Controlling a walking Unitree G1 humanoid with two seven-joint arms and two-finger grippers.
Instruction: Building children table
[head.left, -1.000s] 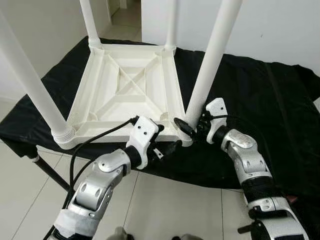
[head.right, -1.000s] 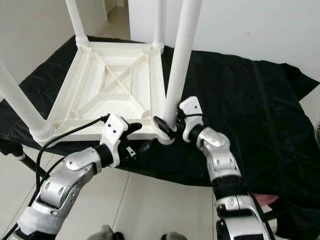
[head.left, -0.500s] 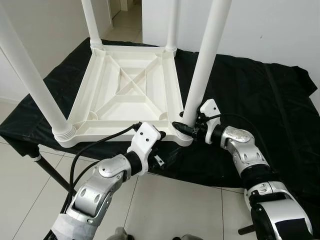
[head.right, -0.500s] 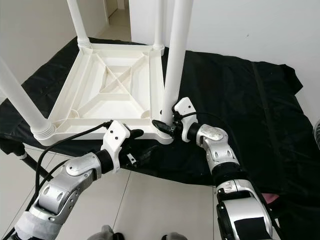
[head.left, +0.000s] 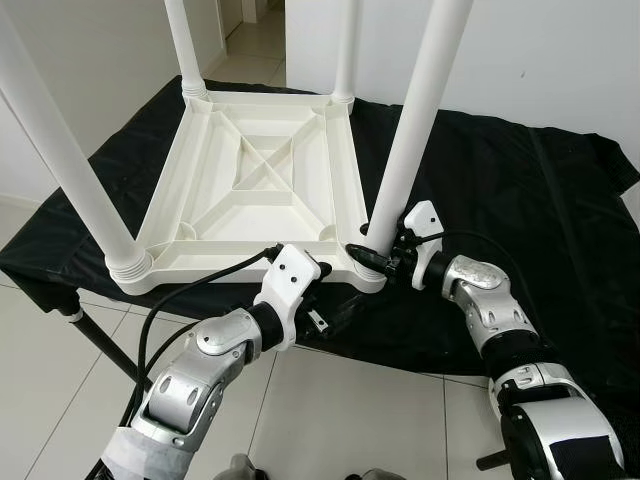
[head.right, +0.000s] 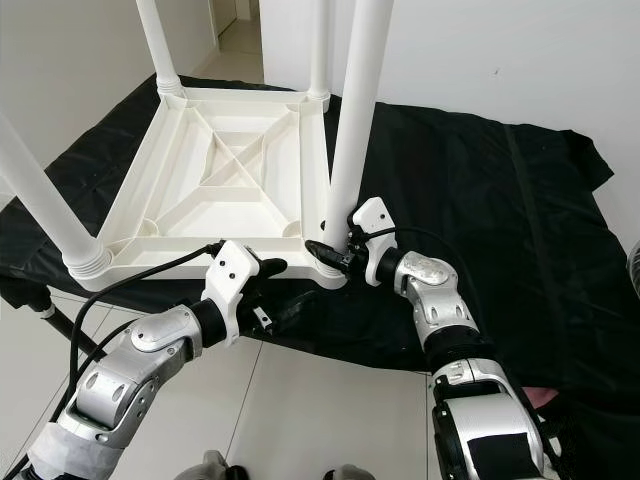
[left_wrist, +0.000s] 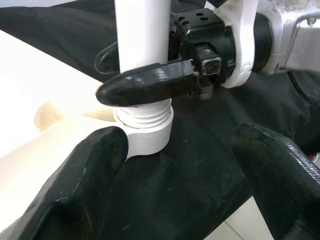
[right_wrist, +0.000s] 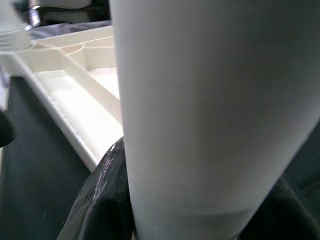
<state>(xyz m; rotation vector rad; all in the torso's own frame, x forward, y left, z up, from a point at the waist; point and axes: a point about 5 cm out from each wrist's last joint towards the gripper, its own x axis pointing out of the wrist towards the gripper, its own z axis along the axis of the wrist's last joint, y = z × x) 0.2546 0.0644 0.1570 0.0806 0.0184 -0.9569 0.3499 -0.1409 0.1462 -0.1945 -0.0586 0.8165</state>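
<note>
On the black-draped surface (head.left: 520, 190), an upturned white table top (head.left: 250, 190) stands with four legs in its corners.
Right hand (head.left: 375, 258) is closed around the near-right leg (head.left: 410, 140) just above its threaded socket, likely to twist it tight. Left hand (head.left: 325, 290) sits with fingers (left_wrist: 95, 165) spread at the top's near edge, gripping nothing, perhaps bracing. No containers.

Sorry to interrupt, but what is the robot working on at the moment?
It is assembling a small white plastic table, which lies upside down on a black cloth. The right gripper is closed around the base of the near right leg, where it screws into its corner socket. The left gripper is open beside that corner, holding nothing. All four legs stand upright.
</note>
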